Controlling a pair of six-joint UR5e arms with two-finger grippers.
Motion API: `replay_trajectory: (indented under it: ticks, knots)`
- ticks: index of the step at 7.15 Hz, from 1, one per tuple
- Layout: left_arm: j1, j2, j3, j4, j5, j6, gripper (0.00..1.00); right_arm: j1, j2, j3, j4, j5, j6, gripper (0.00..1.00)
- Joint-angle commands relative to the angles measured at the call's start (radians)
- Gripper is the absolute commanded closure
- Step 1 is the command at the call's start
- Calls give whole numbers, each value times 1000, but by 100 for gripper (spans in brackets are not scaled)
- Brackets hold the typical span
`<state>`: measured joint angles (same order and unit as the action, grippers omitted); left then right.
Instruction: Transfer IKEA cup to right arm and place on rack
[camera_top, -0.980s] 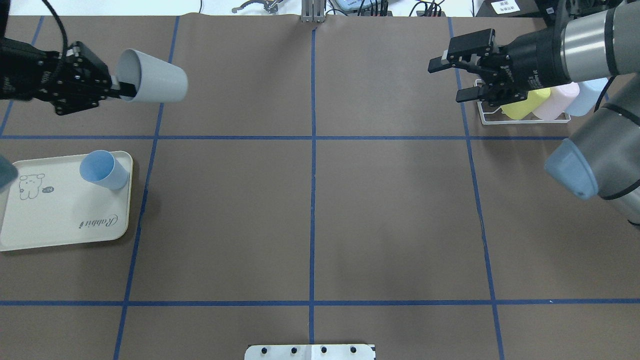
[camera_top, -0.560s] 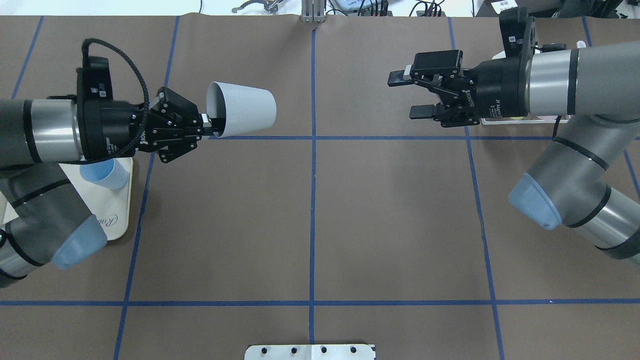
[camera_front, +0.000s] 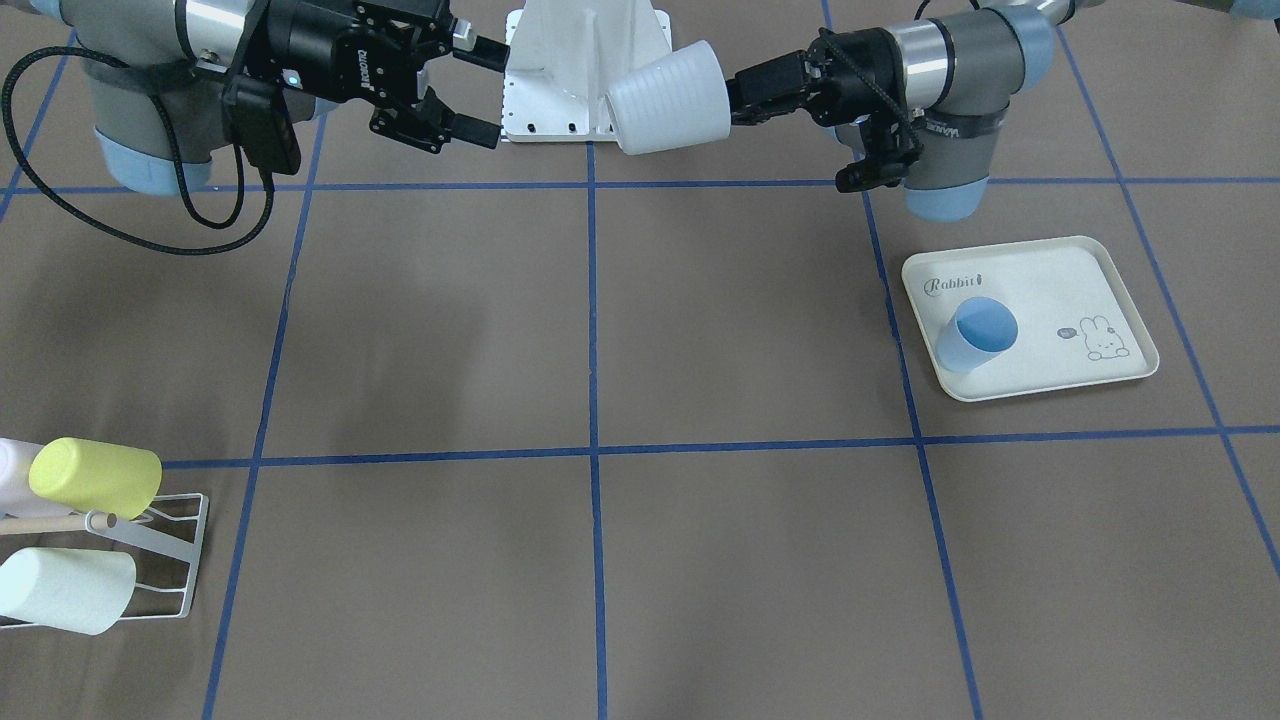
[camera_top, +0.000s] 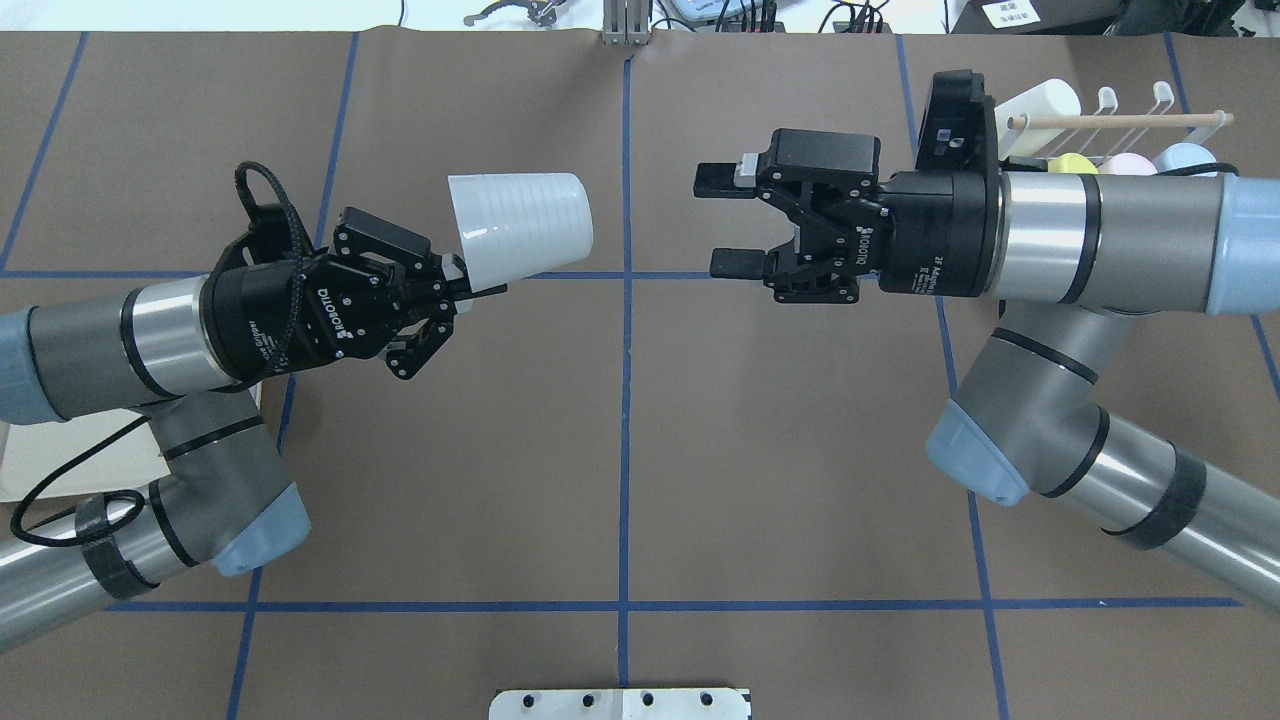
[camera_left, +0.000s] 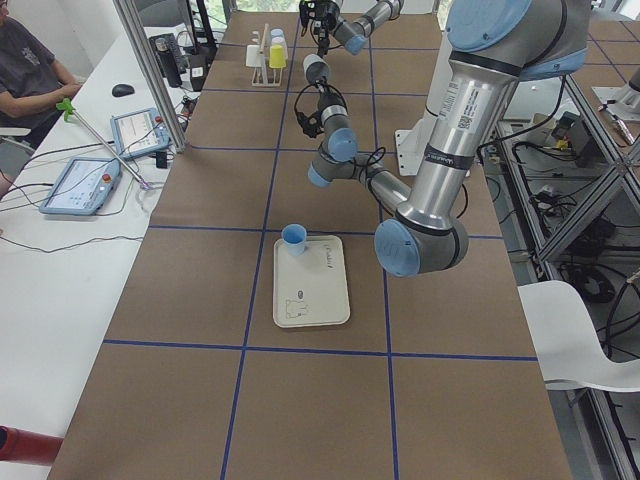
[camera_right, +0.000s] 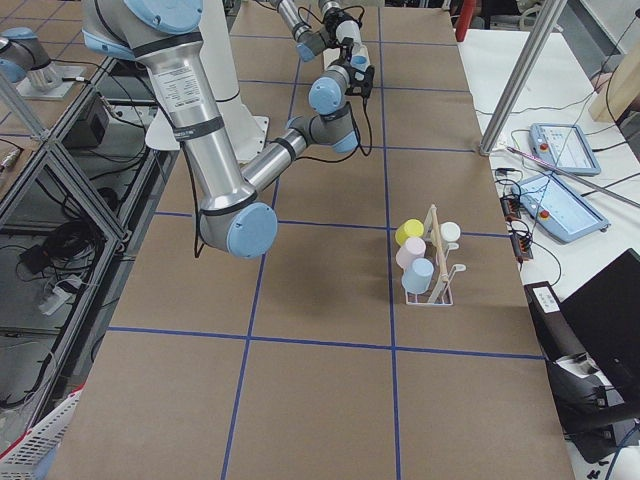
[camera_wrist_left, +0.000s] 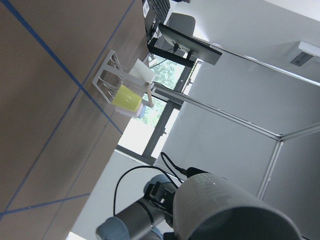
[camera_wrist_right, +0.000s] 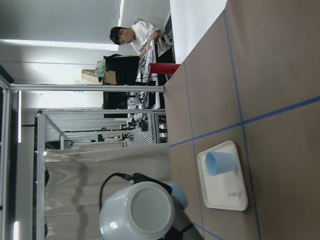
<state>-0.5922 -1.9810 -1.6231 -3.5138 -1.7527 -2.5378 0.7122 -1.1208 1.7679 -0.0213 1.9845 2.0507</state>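
The IKEA cup (camera_top: 520, 232) is white and ribbed. It hangs on its side above the table's middle, base pointing at my right gripper. My left gripper (camera_top: 470, 285) is shut on its rim. In the front-facing view the cup (camera_front: 665, 98) sits between my left gripper (camera_front: 745, 95) and my right gripper (camera_front: 485, 92). My right gripper (camera_top: 722, 222) is open, a short gap from the cup's base, touching nothing. The right wrist view shows the cup's base (camera_wrist_right: 137, 215). The white wire rack (camera_top: 1120, 120) with its wooden dowel stands at the far right behind my right arm.
The rack (camera_front: 160, 540) holds several cups, among them a yellow one (camera_front: 95, 478). A cream Rabbit tray (camera_front: 1050, 290) with a blue cup (camera_front: 975, 335) lies under my left arm's side. A person (camera_wrist_right: 132, 35) sits beyond the table's left end.
Both arms swung toward the table's centre. The left one carried the white cup rightward. The right gripper moved left away from the rack and stayed open.
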Motion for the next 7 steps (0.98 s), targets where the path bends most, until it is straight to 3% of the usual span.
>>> replay_trajectory:
  ticks: [1,7]
  knots:
    - [15,-39,12,-37,28,-114,100,-34,67,-89,123,-1,20,2]
    - [58,-68,9,-37,30,-116,100,-48,108,-105,126,-6,22,3]
